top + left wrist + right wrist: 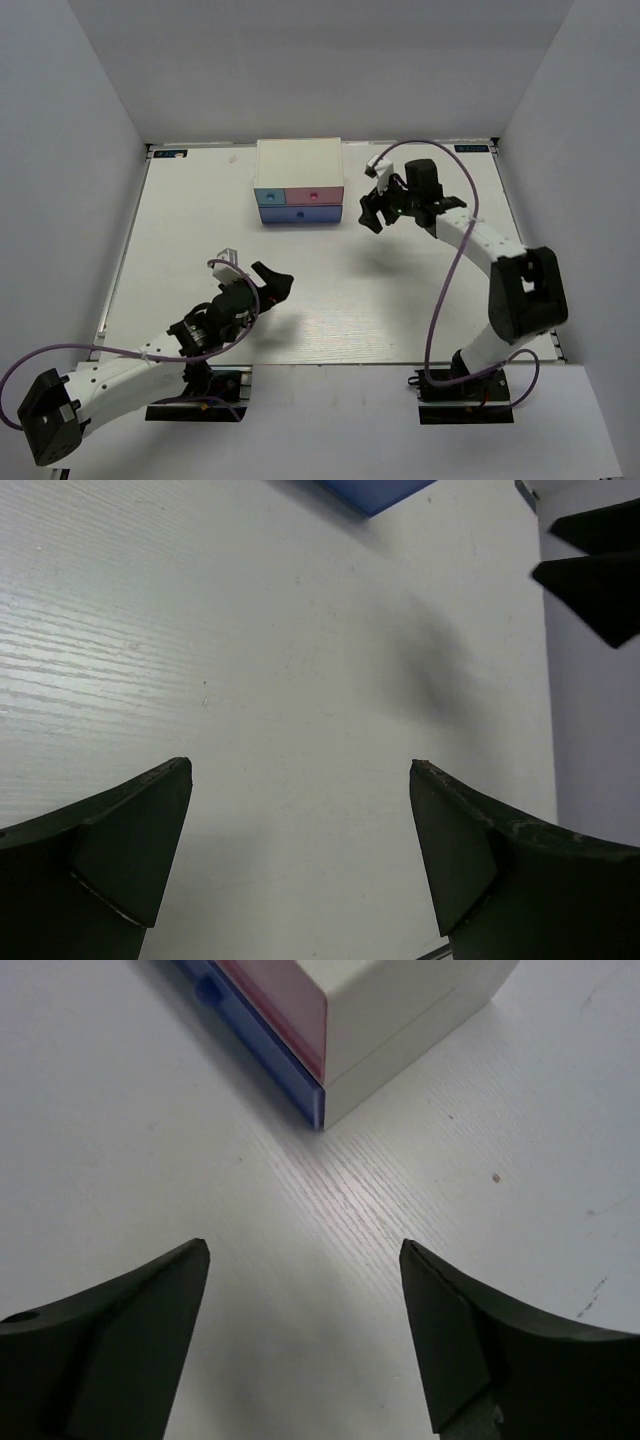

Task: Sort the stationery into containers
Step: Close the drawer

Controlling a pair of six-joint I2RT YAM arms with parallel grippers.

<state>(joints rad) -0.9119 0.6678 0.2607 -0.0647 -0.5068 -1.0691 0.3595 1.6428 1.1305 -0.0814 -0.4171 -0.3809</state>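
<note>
The white drawer chest stands at the back middle of the table, with light blue, pink and wide periwinkle drawer fronts all closed. Its right corner shows in the right wrist view. No highlighters, pink tube or blue-grey pot are in view. My right gripper is open and empty, just right of the chest's front corner; its fingers frame bare table. My left gripper is open and empty over the table's near left part, well in front of the chest; its fingers frame bare table.
The white table is walled by grey panels on the left, back and right. A purple cable loops from each arm. The periwinkle drawer edge and the right gripper's dark tips show at the top of the left wrist view.
</note>
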